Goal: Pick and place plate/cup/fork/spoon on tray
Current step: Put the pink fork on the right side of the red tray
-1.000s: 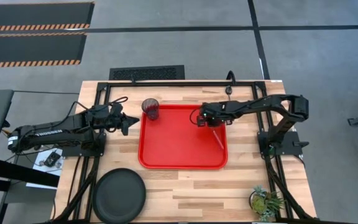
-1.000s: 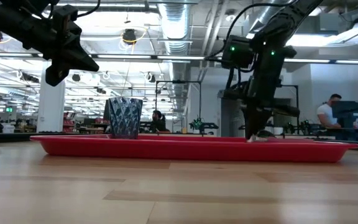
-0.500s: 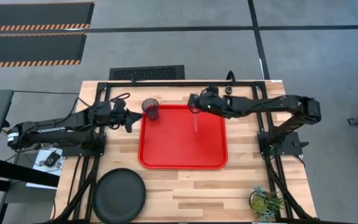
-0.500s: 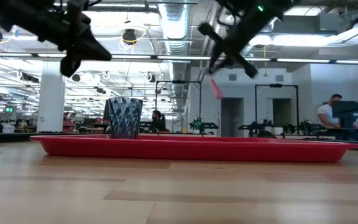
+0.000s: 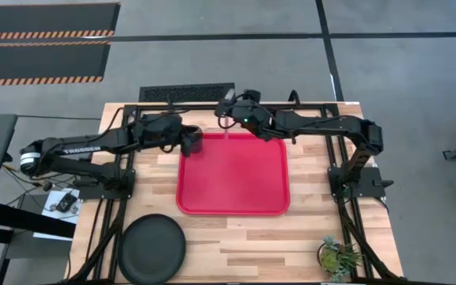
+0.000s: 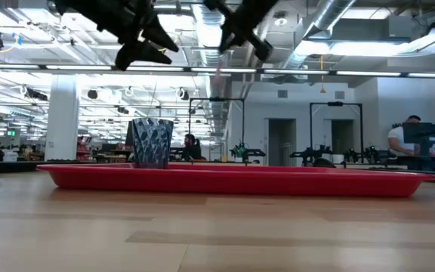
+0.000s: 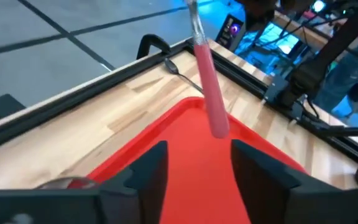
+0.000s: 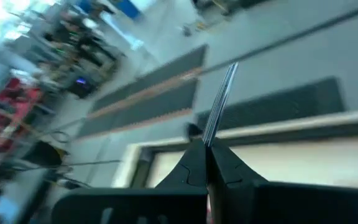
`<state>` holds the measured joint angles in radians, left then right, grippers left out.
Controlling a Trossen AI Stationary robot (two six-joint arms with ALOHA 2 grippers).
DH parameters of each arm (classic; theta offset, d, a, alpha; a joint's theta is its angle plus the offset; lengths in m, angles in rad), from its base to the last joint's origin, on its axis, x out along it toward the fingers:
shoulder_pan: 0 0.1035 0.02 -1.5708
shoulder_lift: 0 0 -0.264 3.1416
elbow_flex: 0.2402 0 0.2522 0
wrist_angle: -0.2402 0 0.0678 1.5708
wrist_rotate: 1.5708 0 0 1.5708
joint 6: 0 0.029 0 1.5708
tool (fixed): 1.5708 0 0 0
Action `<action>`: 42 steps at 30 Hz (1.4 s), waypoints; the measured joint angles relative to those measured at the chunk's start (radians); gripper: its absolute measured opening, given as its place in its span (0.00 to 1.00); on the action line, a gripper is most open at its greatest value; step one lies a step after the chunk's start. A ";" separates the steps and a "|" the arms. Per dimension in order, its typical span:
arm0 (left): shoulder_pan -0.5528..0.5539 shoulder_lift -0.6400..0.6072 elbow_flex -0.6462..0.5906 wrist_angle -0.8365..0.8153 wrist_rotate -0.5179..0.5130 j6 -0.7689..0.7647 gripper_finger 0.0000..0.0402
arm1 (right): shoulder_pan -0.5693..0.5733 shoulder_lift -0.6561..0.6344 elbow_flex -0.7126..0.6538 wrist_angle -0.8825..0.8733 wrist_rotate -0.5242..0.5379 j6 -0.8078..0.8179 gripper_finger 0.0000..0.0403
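The red tray (image 5: pixel 232 186) lies mid-table. The dark cup (image 6: pixel 151 142) stands on the tray's far left corner, and my left gripper (image 7: pixel 197 171) hovers open above it, touching nothing. My right gripper (image 8: pixel 207 155) is up over the tray's far edge, shut on the red-handled fork (image 7: pixel 211 99), whose handle hangs just beyond my left gripper's fingers. The black plate (image 5: pixel 152 249) rests on the table at the near left. The spoon (image 7: pixel 178 70) lies on the wood past the tray's far edge. My right gripper pinches the fork's metal neck (image 8: pixel 211 138) between its two fingers. The tines (image 8: pixel 222 93) stick out beyond the fingertips. The red handle (image 7: pixel 216 118) hangs down below the hold, clear of the tray. The fingers come roughly level from the table's right side.
A black frame (image 5: pixel 212 105) runs along the table's far edge. A small potted plant (image 5: pixel 337 257) sits at the near right corner. Most of the tray's floor and the wood near the front edge are bare.
My right gripper has lifted the fork off the tray's right part and carried it up toward the tray's far left; the fork now hangs handle down. My left gripper has risen, moved right over the cup, and opened.
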<state>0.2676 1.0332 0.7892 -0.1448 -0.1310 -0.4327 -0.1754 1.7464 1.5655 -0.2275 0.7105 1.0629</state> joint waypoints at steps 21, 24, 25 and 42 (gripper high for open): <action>-0.008 0.071 0.039 0.163 0.133 -0.007 0.60 | 0.036 -0.009 0.034 0.398 -0.282 -0.249 0.01; -0.008 0.063 0.039 0.191 0.175 0.017 0.59 | 0.039 -0.012 0.035 0.404 -0.306 -0.253 0.01; -0.008 0.062 0.039 0.201 0.185 0.023 0.57 | 0.038 -0.011 0.035 0.401 -0.314 -0.257 0.01; 0.003 0.059 0.038 0.210 0.240 0.081 0.07 | 0.044 -0.025 0.034 0.382 -0.430 -0.354 0.10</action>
<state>0.2705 1.0920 0.8276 0.0652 0.1092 -0.3520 -0.1310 1.7211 1.5997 0.1544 0.2802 0.7090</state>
